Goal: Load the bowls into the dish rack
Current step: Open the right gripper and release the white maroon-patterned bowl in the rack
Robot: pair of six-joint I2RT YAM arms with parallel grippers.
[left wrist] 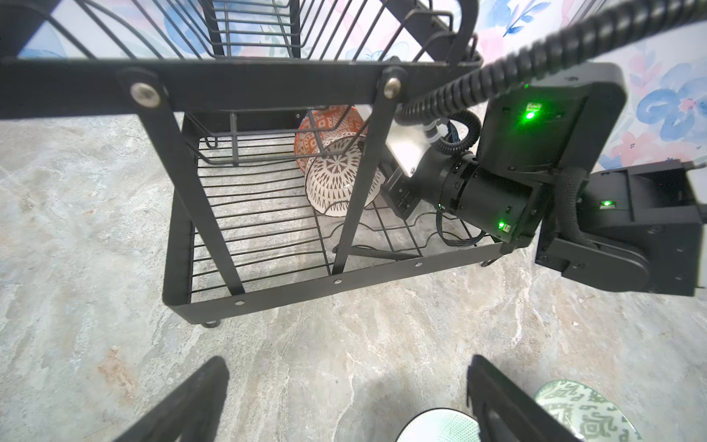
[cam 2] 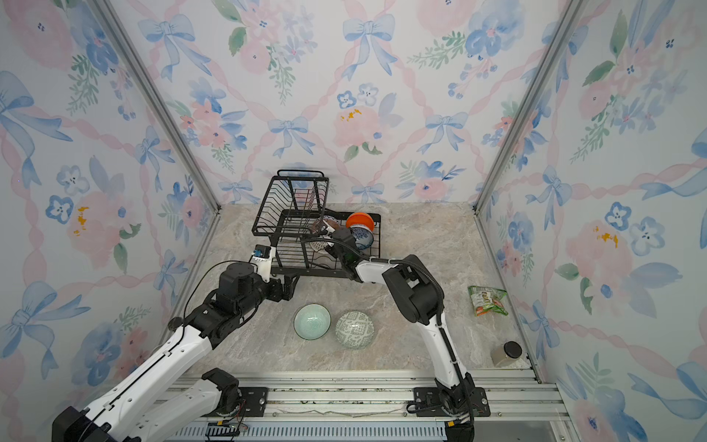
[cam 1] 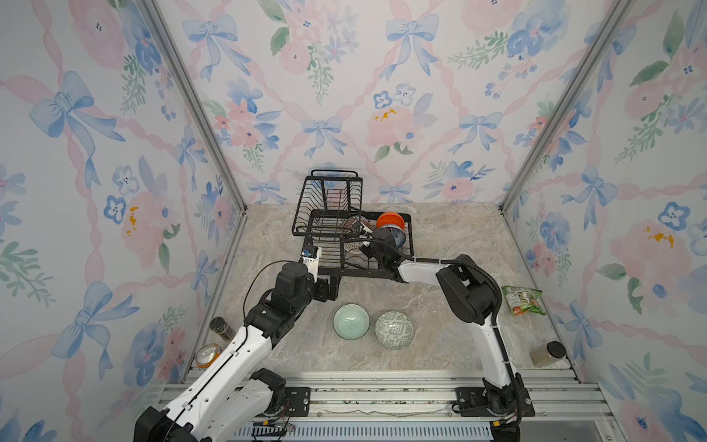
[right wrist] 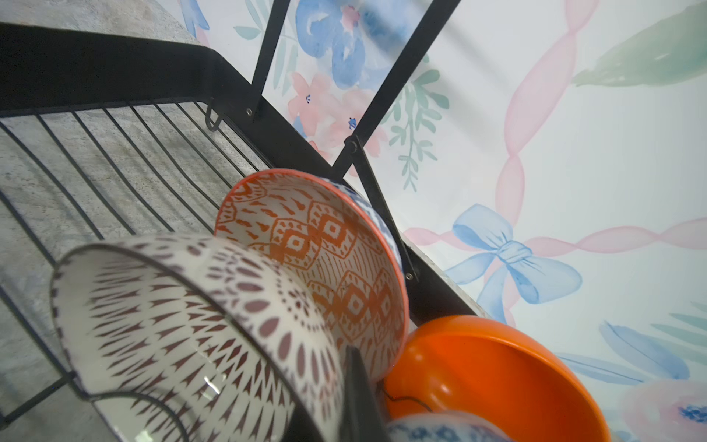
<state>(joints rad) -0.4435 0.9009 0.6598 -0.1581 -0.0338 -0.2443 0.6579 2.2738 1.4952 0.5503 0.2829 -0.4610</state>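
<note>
In the dish rack (cam 1: 346,272), right jaws pinch the tilted brown-latticed white bowl (right wrist: 183,325); left jaws gape.

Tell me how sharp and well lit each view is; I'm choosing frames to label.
Both top views: even light, no harsh shadows. Left wrist: dish rack sharp, flare around a green indicator light. Right wrist: brown-patterned bowl near the lens is soft, with glints.

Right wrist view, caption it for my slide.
A brown-patterned bowl tilted beside an orange-patterned bowl in the rack.
</note>
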